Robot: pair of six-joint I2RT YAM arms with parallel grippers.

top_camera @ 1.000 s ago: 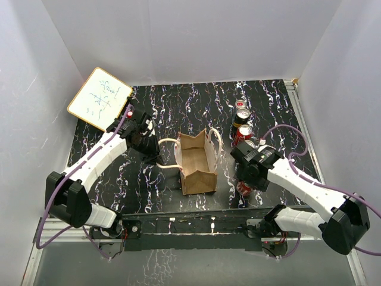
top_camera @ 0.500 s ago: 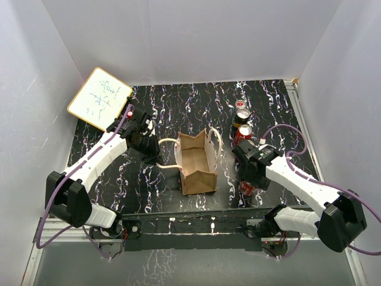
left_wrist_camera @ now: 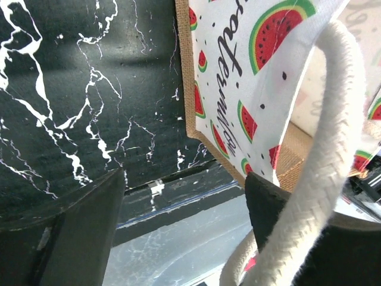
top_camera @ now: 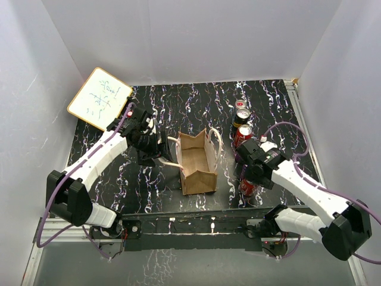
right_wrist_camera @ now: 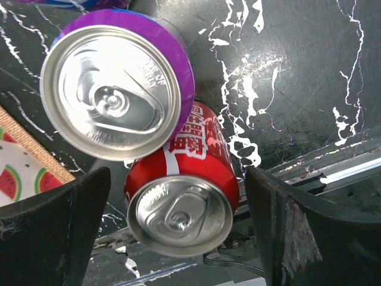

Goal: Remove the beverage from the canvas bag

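Top view: one canvas bag (top_camera: 197,164), tan, upright and open-mouthed at the centre of one black marbled table (top_camera: 196,98), with two off-white handles. The left gripper (top_camera: 162,154) sits at the bag's left handle (top_camera: 171,162); the right gripper (top_camera: 249,177) hangs low over the beverage (top_camera: 248,187), a red can standing on the table just right of the bag and outside it. Beyond that gripper is a close cluster of cans (top_camera: 242,119), three as far as can be told. One whiteboard (top_camera: 100,98) with scribbles leans in the far-left corner, well apart from the bag. Left wrist view: two dark fingers (left_wrist_camera: 65,232) stand wide apart. The thick braided handle (left_wrist_camera: 330,137) crosses in front of the right-hand finger without being clamped, so this gripper has hold of nothing. The bag's watermelon-print side panel (left_wrist_camera: 256,71) fills the upper right, with bare table to its left. Right wrist view: two fingers (right_wrist_camera: 309,232) spread wide, with the red can (right_wrist_camera: 181,208) between them. There is clear space on either side of it — nothing is gripped. One purple can (right_wrist_camera: 116,89) stands just beside the red one, their outlines overlapping, on the side away from the fingers. A corner of the bag's print (right_wrist_camera: 21,170) shows at the left edge, near both cans.
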